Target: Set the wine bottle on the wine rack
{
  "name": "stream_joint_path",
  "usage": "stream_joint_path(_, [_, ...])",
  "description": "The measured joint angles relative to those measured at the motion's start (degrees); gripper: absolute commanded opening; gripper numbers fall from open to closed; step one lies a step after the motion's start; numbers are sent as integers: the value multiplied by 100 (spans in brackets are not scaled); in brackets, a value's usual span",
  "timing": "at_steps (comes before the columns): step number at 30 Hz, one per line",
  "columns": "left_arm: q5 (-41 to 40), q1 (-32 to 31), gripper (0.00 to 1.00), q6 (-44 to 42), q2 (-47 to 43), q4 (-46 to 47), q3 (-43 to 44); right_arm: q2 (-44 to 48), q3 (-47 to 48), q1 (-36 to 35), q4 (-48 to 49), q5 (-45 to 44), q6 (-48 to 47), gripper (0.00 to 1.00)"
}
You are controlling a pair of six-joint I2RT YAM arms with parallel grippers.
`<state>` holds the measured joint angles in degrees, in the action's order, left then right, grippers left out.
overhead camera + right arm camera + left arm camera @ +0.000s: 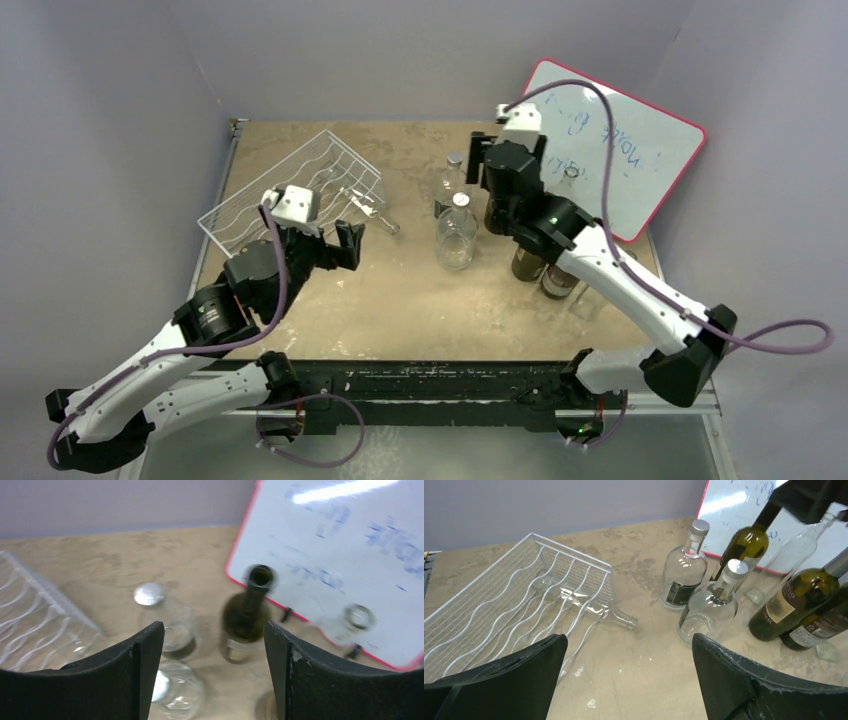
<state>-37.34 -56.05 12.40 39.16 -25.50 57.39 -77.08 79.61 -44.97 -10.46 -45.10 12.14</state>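
The dark green wine bottle (244,617) stands upright and uncorked on the table (400,290), in the middle of the right wrist view, just in front of the red-edged whiteboard (340,540). It is not on the wine rack (290,195), which sits well apart from it in the upper left of the top view. The right arm stretches diagonally from the lower right of that view to the upper centre. Its wrist is held nearly level over the cluster of bottles, and the right gripper (212,627) is spread wide with nothing between its fingers. The left arm rises from the lower left with its elbow bent. The left gripper (629,640) hangs by the rack's near right corner, also wide apart and empty. One groove of the rack holds a clear bottle (589,607) lying on its side, its neck poking past the rack's edge. Two silver-capped bottles (684,572) stand between rack and wine bottle — more wine bottles (789,605) stand at the right of the left wrist view.
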Motion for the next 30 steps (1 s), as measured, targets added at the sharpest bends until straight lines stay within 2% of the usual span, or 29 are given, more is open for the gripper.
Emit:
stream_joint_path(8, [125, 0, 96, 55, 407, 254, -140, 1276, -627, 861, -1152, -802, 857, 71])
stream_joint_path(13, [136, 0, 96, 59, 503, 402, -201, 1502, -743, 973, -1606, -892, 1405, 66])
stream_joint_path(19, [133, 0, 96, 72, 597, 535, -201, 1563, -1456, 1012, -1731, -743, 1665, 58])
stream_joint_path(23, [136, 0, 96, 146, 726, 577, -201, 1563, -1722, 1045, -1700, -625, 1722, 48])
stream_joint_path(30, [136, 0, 96, 201, 857, 651, -201, 1565, -1847, 1064, -1403, -385, 1325, 18])
